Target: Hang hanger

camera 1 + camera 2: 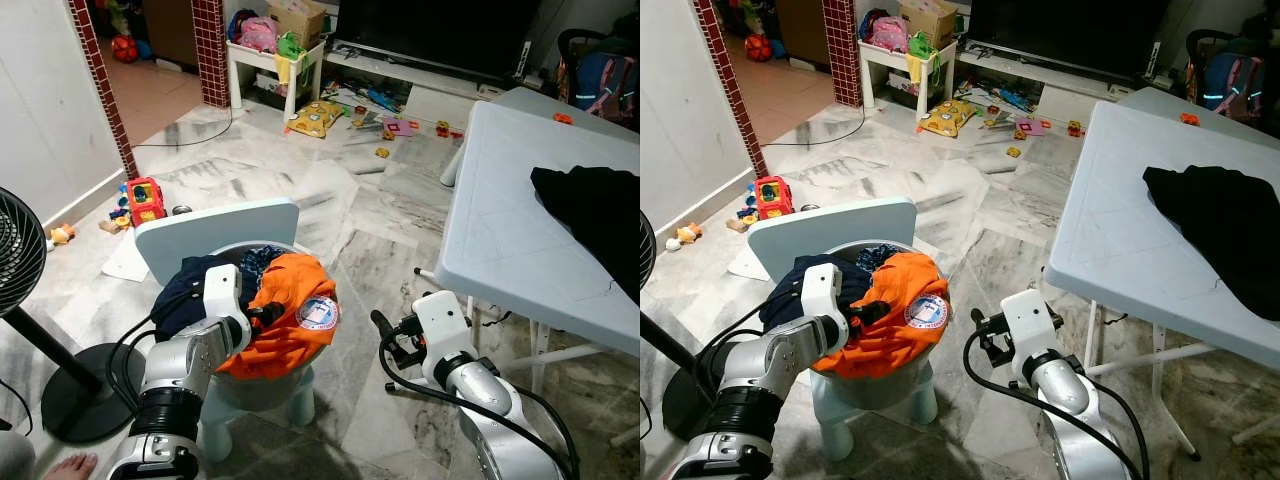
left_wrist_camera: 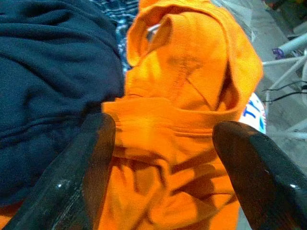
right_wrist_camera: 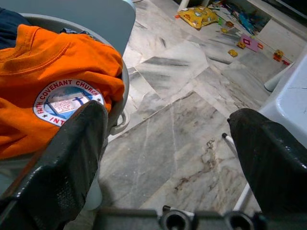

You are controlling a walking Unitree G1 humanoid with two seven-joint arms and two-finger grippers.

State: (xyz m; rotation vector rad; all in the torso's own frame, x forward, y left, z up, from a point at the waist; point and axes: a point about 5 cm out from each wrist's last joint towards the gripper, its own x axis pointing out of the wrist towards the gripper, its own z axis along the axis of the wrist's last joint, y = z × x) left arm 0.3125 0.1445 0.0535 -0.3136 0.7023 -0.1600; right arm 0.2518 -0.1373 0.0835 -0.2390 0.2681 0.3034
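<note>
Left gripper (image 2: 163, 139) (fingers spread) over orange shirt (image 1: 285, 315) edge.

Grey marble floor (image 1: 330, 200), white folding table (image 1: 510, 200), brick pillar (image 1: 210, 50), fan (image 1: 20, 250)

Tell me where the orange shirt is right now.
The orange shirt lies heaped on the small chair at the robot's front left, beside a dark navy garment, with the left end effector on it.
</note>
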